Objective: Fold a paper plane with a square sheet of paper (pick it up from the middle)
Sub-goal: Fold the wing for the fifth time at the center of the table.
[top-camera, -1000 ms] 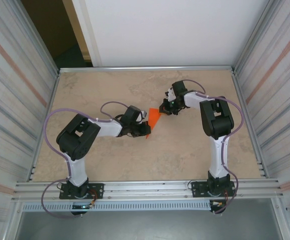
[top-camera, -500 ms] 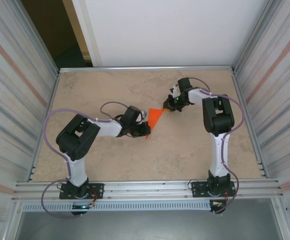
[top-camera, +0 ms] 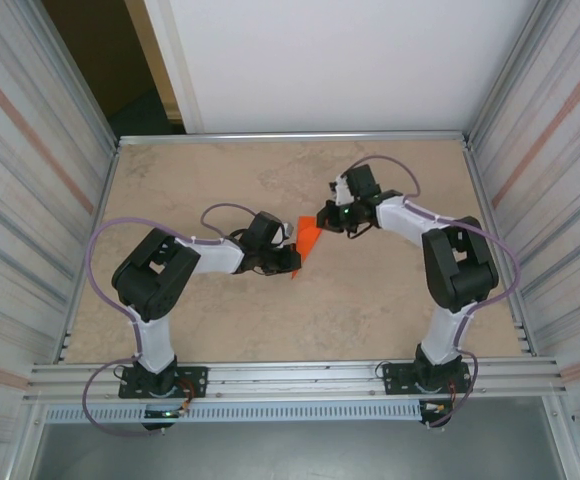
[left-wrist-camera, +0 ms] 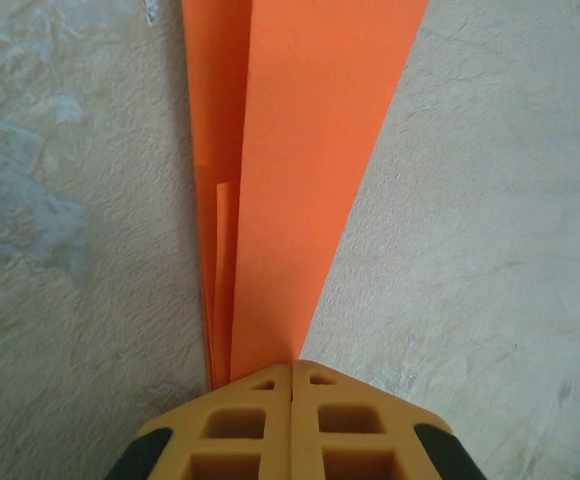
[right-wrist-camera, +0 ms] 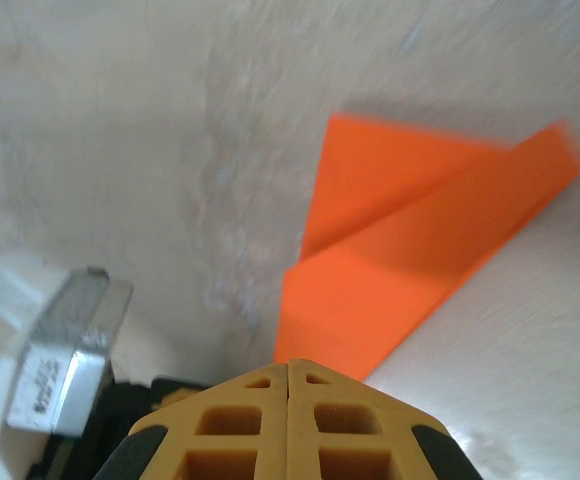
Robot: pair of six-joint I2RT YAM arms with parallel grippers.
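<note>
The near edge of the worktop [top-camera: 270,330] carries a metal rail [top-camera: 290,380] with both arm bases bolted to it. Beyond the rail the beige stone-look surface lies bare between the two arms. Ribbed panels [top-camera: 30,200] wall in the left and right edges, and a white wall [top-camera: 330,60] closes the far edge.

The left arm [top-camera: 155,275] bends low over the near-left part. The right arm [top-camera: 455,270] rises by the right edge and reaches inward. Lilac cables [top-camera: 100,240] loop off both arms.

The paper plane [top-camera: 308,240] sits about mid-worktop, held by the left claw. The left claw [top-camera: 292,267] has its fingers together, clamped on the narrow near end. In the left wrist view the creased orange layers widen away from that claw. The right claw [top-camera: 323,217] is also pressed together, but empty, raised near the broader far end. The plane's long axis runs diagonally, from near-left to far-right.

Bare worktop lies past it to the far edge.
</note>
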